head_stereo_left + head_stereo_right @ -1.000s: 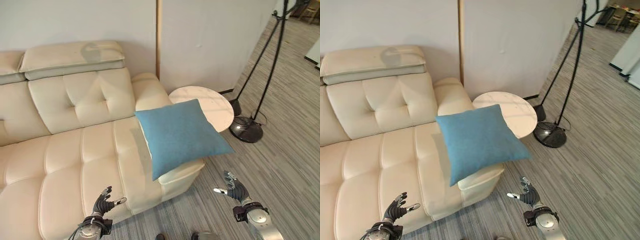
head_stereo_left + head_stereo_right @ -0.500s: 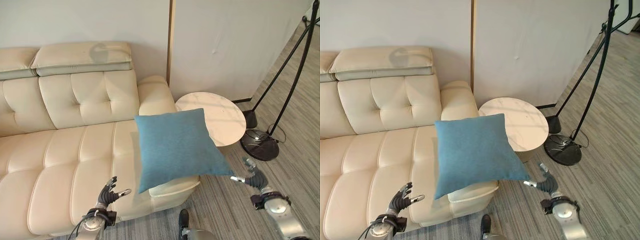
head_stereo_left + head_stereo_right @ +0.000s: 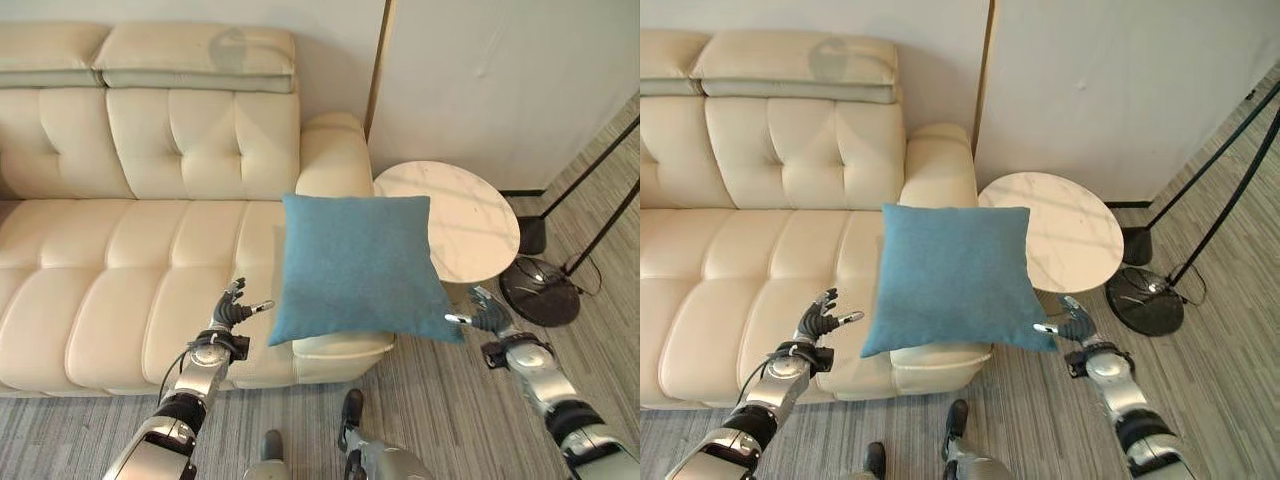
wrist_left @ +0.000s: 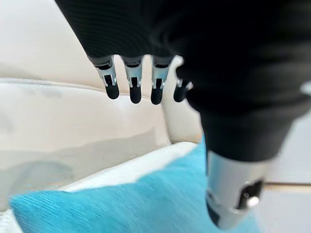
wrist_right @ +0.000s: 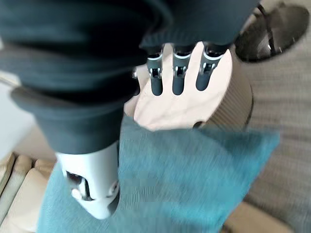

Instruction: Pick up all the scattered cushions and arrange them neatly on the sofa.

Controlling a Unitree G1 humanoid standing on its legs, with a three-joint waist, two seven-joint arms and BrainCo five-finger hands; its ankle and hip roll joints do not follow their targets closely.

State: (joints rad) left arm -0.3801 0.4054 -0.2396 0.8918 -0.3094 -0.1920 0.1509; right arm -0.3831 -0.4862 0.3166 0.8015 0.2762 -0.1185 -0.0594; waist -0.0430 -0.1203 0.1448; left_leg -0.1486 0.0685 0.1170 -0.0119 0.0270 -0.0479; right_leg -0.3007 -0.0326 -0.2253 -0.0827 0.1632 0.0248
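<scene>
A blue square cushion (image 3: 358, 265) lies on the right armrest of the cream sofa (image 3: 120, 260), overhanging its front and the side table. My left hand (image 3: 231, 312) is open in front of the sofa seat, just left of the cushion's lower left corner. My right hand (image 3: 488, 316) is open beside the cushion's lower right corner, its thumb close to the fabric. The left wrist view has straight fingers (image 4: 132, 87) over the sofa with the cushion (image 4: 141, 206) below. In the right wrist view straight fingers (image 5: 178, 78) show over the side table.
A round marble-topped side table (image 3: 462, 215) stands right of the armrest. A floor lamp's dark base (image 3: 543, 290) and poles stand further right on the striped carpet. A white wall runs behind the sofa.
The camera has shifted, showing more of the sofa. Both hands have closed in on the cushion's two lower corners.
</scene>
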